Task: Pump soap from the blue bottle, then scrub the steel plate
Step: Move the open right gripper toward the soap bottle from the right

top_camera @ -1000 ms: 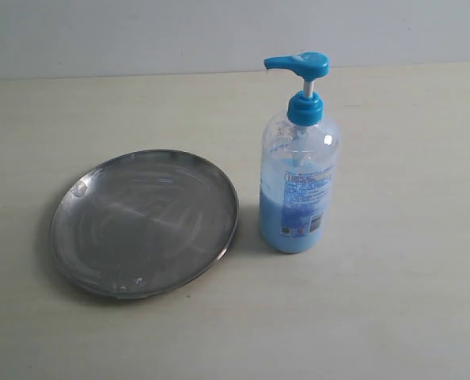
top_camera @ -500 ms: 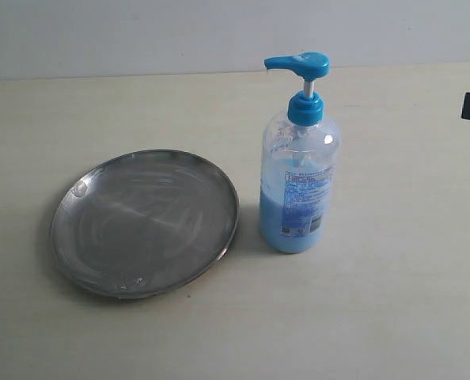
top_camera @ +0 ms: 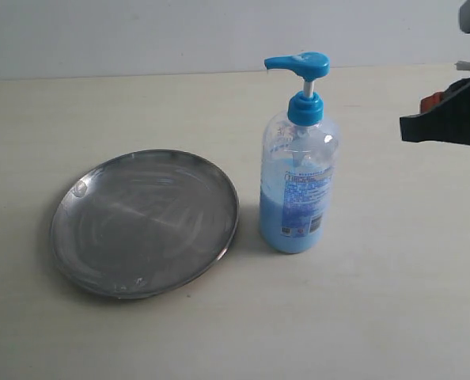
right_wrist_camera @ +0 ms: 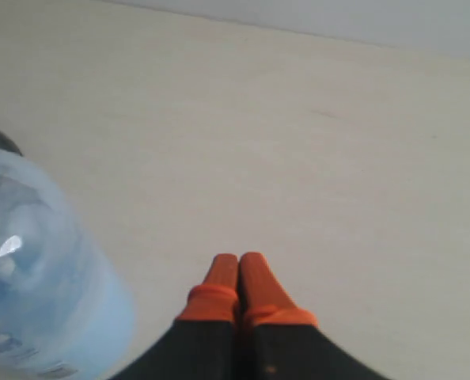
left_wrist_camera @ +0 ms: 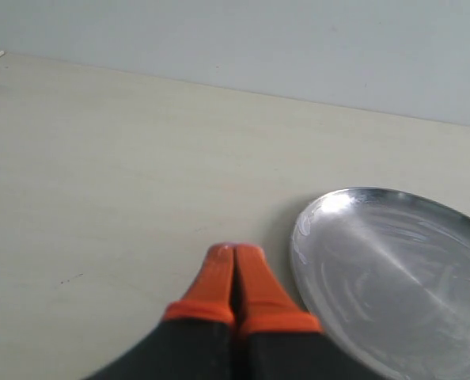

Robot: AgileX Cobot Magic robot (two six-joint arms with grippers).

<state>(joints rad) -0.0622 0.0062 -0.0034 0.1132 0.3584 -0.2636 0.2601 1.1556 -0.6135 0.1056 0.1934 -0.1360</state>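
Observation:
The blue bottle (top_camera: 298, 166) stands upright on the table just right of the steel plate (top_camera: 144, 222), with light blue soap (top_camera: 286, 222) filling its lower part. My right gripper (top_camera: 409, 129) reaches in from the right edge, level with the bottle's upper half and apart from it. In the right wrist view this gripper (right_wrist_camera: 237, 260) is shut and empty, and the bottle (right_wrist_camera: 37, 277) is blurred beside it. My left gripper (left_wrist_camera: 235, 250) is shut, empty, well above the table and away from the plate; the exterior view does not show it.
A pale wooden tabletop (top_camera: 393, 301) carries both things. A light grey wall (top_camera: 140, 36) runs along its far edge.
My right arm has come into the exterior view from the right edge, moving left toward the bottle. Bottle and plate have not moved.

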